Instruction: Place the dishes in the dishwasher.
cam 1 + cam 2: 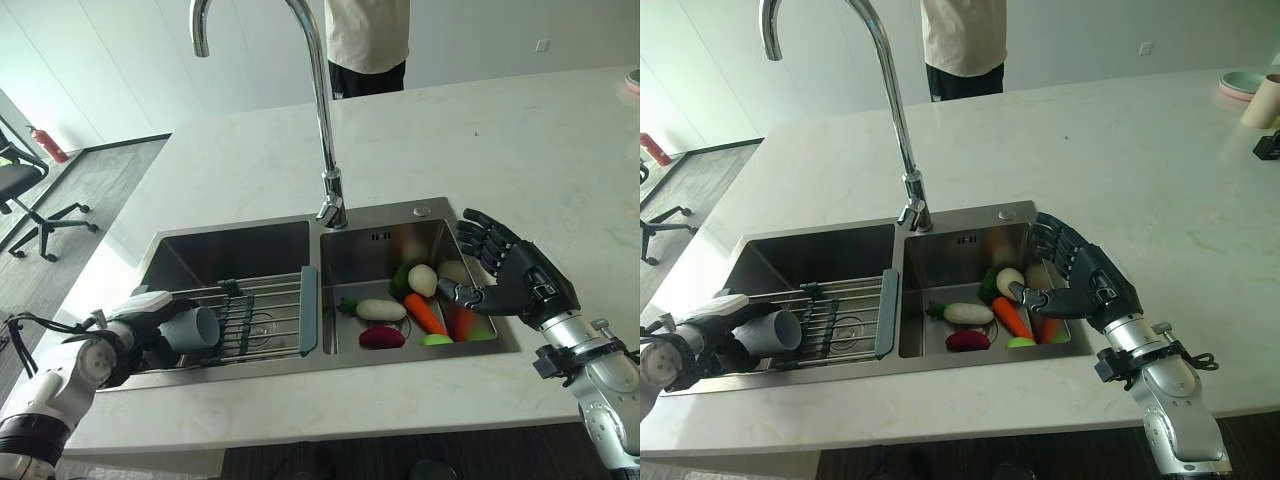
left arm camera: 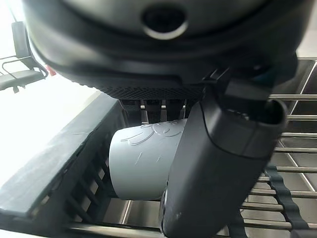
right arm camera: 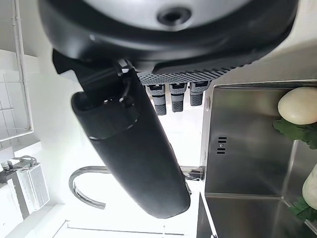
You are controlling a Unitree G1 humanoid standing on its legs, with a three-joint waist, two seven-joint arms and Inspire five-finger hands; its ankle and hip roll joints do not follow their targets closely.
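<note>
1. A grey cup [image 1: 192, 328] lies on its side between the left hand's open fingers, in the wire rack [image 1: 262, 318] that is set across the left sink basin [image 1: 235, 255]; the cup's open mouth is turned toward the divider.
2. In the left wrist view the thumb is seen held over the cup [image 2: 143, 161], with the fingers [image 2: 156, 108] behind it (an open hand around the cup, not yet closed); a faint relief pattern is seen on the cup's wall.
3. The rack's grey-blue end bar [image 1: 309, 310] is seen lying along the divider between the two basins.
4. The right hand [image 1: 515, 275] is held over the right edge of the right sink basin [image 1: 375, 250], fingers [image 1: 480, 235] spread and straight, nothing gripped (released); the thumb is pointed in toward the vegetables.
5. Vegetables are piled in the right basin: a white radish [image 1: 381, 309], a carrot [image 1: 428, 313], a pale egg-shaped piece [image 1: 423, 280], a dark red piece [image 1: 381, 337] and green leaves [image 1: 400, 283]; the carrot's red reflection is seen on the basin's wall by the thumb.
6. A tall chrome faucet [image 1: 322, 110] is mounted behind the divider, its spout arched over to the left.
7. The sink is set in a pale marble table [image 1: 480, 140]; at its far right corner a stack of plates [image 1: 1243, 84] and a beige cup [image 1: 1262, 102] are seen.
8. A person [image 1: 367, 45] is standing at the far side of the table (torso only is seen).
9. An office chair [image 1: 30, 200] is on the floor at far left.
</note>
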